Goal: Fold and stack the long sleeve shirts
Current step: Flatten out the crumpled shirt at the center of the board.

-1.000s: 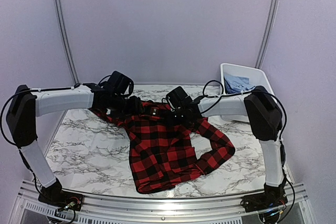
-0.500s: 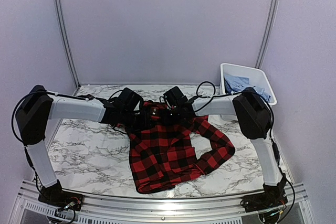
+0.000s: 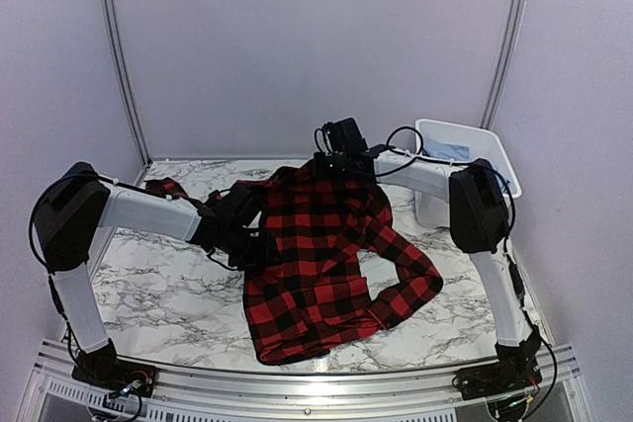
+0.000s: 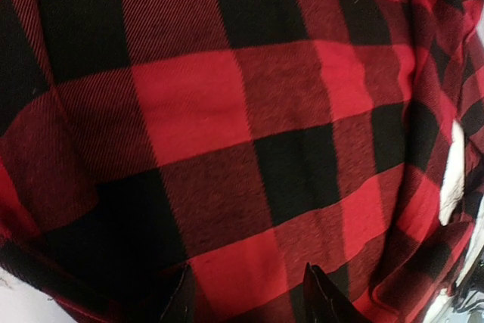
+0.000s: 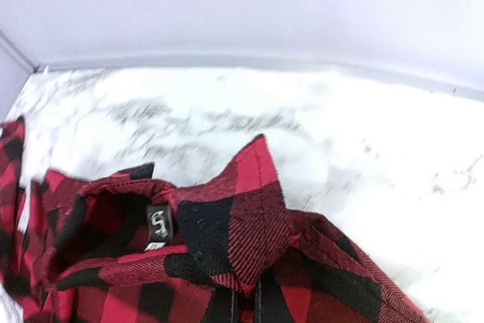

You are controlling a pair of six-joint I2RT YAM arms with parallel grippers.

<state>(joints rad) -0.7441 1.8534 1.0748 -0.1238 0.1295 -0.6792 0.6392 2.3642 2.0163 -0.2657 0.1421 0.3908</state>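
One long sleeve shirt, a red-and-black check flannel (image 3: 316, 264), lies spread on the marble table. My right gripper (image 3: 341, 152) is at the back of the table, shut on the shirt's collar (image 5: 249, 217) and holding it a little above the marble. The black label (image 5: 157, 223) shows inside the neck. My left gripper (image 3: 257, 242) is on the shirt's left edge. In the left wrist view check cloth (image 4: 227, 126) fills the frame, and the left gripper (image 4: 249, 302) has its fingertips (image 4: 324, 299) standing apart over it. Light blue cloth (image 3: 447, 152) lies in the tub.
A white plastic tub (image 3: 473, 141) stands at the back right corner. One sleeve loops out to the right (image 3: 413, 279), and a bit of the other shows at the left (image 3: 168, 188). Pale walls close in the back and sides.
My right gripper shut on the collar and carried it toward the back wall, stretching out the shirt's upper part. My left gripper moved nearer onto the shirt's left edge.
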